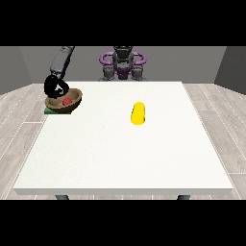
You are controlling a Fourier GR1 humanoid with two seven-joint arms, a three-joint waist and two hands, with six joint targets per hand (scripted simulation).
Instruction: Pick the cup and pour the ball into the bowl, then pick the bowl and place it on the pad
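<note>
Bowl [64,100]: you have it on the green pad [50,111], far left of the worktop [120,153]; red ball [67,102] inside.
Robot hand [55,87]: at view's left, fingers curled over its far rim.
Handling: probably stiff, light; grip the rim.
Cup [138,113]: lying mid-worktop.

Yellow cup [138,113] lies alone mid-table w/ open room all round; bowl [64,100] & hand [54,86] crowd far corner at view's left.

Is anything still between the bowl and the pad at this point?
Nothing visible. The bowl, red ball inside, already sits over the green pad at the table's far corner, the hand at the view's left at its rim. The yellow cup lies well aside.
</note>
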